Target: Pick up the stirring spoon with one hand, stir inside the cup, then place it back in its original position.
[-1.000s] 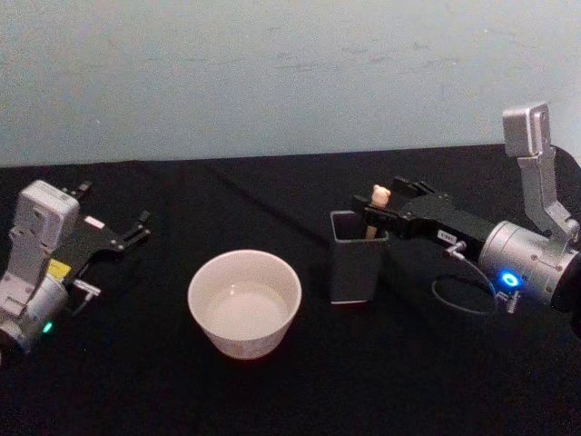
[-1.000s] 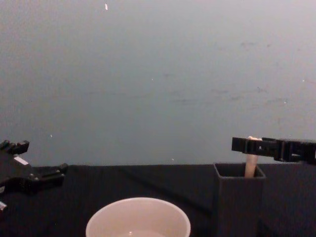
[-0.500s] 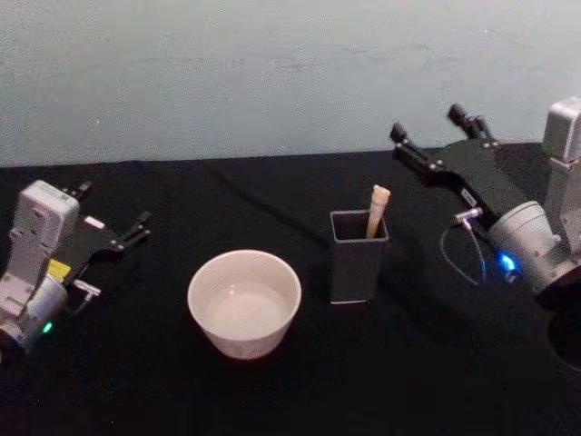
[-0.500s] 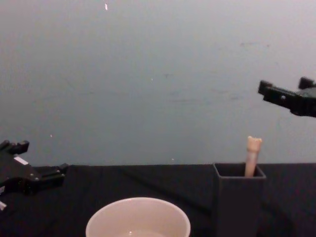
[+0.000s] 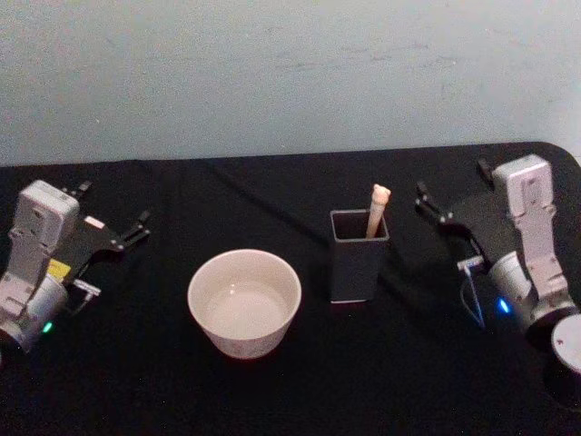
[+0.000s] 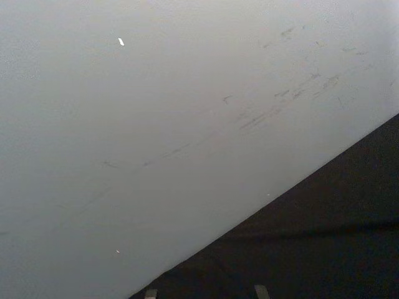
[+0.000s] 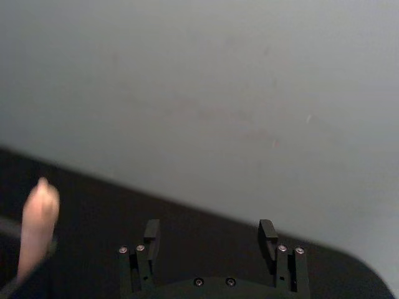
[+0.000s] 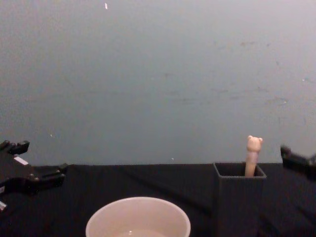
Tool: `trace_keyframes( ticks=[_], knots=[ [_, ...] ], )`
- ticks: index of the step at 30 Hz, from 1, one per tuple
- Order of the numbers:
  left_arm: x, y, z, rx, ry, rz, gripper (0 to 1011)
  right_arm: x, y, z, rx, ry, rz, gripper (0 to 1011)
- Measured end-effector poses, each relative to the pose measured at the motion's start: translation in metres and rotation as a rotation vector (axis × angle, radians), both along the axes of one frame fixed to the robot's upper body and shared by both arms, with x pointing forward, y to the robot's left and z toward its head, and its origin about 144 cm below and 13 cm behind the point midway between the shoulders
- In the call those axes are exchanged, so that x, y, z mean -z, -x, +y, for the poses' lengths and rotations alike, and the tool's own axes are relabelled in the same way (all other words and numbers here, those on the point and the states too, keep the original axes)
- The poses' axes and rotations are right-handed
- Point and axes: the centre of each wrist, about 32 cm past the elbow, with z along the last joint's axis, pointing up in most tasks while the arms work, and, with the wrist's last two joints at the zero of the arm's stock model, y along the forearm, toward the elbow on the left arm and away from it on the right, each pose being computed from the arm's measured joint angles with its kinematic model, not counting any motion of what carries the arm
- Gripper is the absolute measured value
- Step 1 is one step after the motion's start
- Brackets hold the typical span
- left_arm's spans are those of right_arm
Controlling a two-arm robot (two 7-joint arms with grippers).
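- Setting: bare test bench, lab-like.
- Evidence: black cloth (image 5: 272,391) across the lower frame; plain scuffed pale wall (image 5: 272,73) across the upper frame.

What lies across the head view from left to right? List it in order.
left gripper → cup → dark grey holder with the stirring spoon standing in it → right gripper

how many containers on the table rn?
2. The cup sits at the table's middle; the dark grey holder stands to its right, with the stirring spoon upright inside. Nothing seems hidden.
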Motion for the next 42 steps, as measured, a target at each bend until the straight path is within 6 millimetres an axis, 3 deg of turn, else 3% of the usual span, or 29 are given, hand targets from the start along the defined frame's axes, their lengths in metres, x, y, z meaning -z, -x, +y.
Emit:
trace_keyframes(
  ticks=[9,42],
  knots=[
    [0.0,0.0,0.0,0.0,0.0,0.0,1001,0.022,0.007,-0.007,0.002,0.054,0.112,1000],
    [0.0,0.0,0.0,0.0,0.0,0.0,1001,0.021,0.006,-0.006,0.005,0.052,0.106,1002]
  ],
)
